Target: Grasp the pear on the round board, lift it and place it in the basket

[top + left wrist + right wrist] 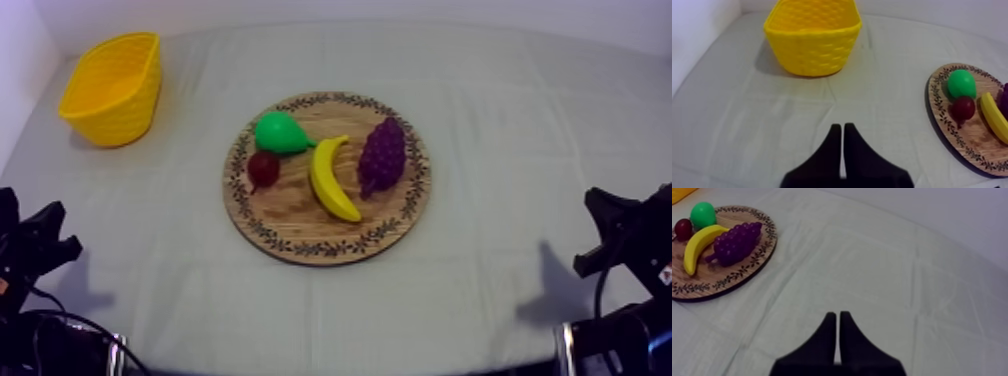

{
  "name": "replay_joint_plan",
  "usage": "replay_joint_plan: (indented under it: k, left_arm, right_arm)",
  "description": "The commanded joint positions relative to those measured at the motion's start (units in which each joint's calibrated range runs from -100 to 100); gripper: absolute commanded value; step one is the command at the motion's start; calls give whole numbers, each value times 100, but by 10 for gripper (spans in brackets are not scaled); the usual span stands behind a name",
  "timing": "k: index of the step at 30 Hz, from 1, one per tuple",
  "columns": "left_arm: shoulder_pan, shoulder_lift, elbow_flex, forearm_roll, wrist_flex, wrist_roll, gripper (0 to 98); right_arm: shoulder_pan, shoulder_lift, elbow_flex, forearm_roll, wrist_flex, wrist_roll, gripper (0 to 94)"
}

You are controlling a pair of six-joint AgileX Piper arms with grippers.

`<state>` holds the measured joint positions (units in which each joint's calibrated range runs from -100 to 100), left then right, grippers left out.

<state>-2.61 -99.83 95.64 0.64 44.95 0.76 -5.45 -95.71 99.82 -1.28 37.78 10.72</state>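
A green pear (pixel 281 133) lies on the round wooden board (pixel 300 232) at its far left, beside a small red fruit (pixel 263 168). The pear (pixel 961 83) also shows in the left wrist view, and the pear (pixel 703 214) in the right wrist view. The yellow basket (pixel 113 87) stands at the far left of the table; its wall (pixel 813 49) faces my left gripper (pixel 843 127). My left gripper (pixel 62 232) is raised at the left, shut on nothing. My right gripper (pixel 597 230) is raised at the right, and in its own wrist view the right gripper (pixel 838 316) is shut, nothing held.
A banana (pixel 331 178) and a bunch of purple grapes (pixel 382 155) lie on the board to the right of the pear. The grey-white cloth (pixel 500 140) is bare around the board. A white wall (pixel 20 70) runs along the left edge.
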Motion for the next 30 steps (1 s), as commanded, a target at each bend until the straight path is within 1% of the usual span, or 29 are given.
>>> replay_joint_plan:
  k: [1,24,27,30]
  left_arm:
    - [-3,0,1,-3,1,-1,0]
    - [-3,0,1,-1,1,-4,0]
    - [1,0,7,0,-7,-252,0]
    - [76,0,7,11,-19,-428,0]
  right_arm:
    - [1,-4,-5,-1,4,0,4]
    - [1,-4,-5,-1,4,0,4]
    - [1,-4,-5,-1,4,0,4]
    - [1,-4,-5,-1,4,0,4]
